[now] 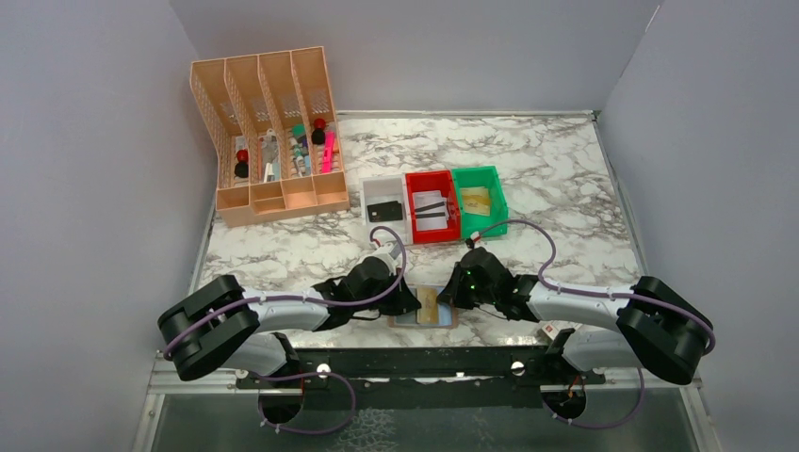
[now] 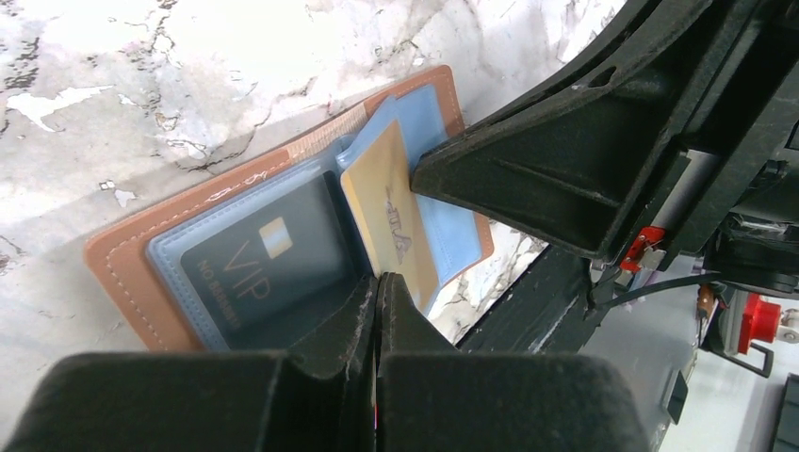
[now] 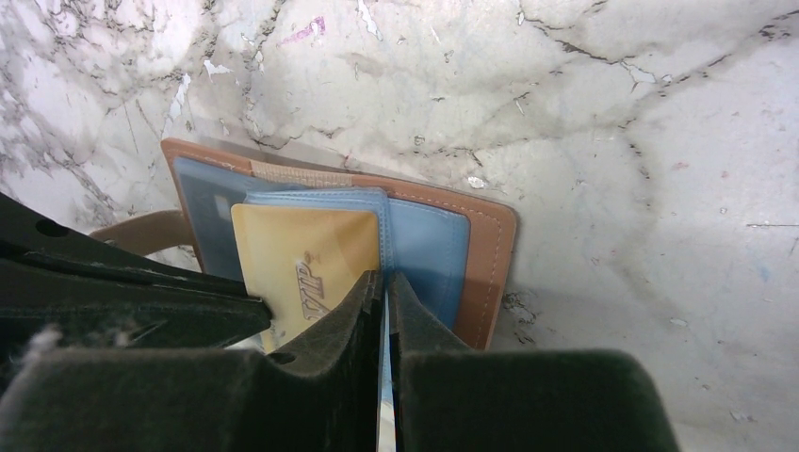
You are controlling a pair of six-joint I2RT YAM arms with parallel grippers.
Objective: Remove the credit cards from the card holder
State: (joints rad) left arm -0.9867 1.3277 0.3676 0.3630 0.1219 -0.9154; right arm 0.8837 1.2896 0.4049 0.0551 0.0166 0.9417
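The card holder (image 2: 118, 273) lies open on the marble counter (image 2: 141, 85) under both sets of jaws, a brown stitched cover framing pale blue see-through sleeves (image 3: 429, 250). A dark card (image 2: 250, 273) printed VIP sits sleeved just ahead of the left jaws, which are pressed together at the near edge of a protruding tan-gold card (image 2: 386, 188); whether they pinch it cannot be told. The right jaws are clamped on one blue sleeve's edge.

Plain grey walls (image 1: 94, 141) enclose a white marble-patterned table (image 1: 565, 169) under even light.
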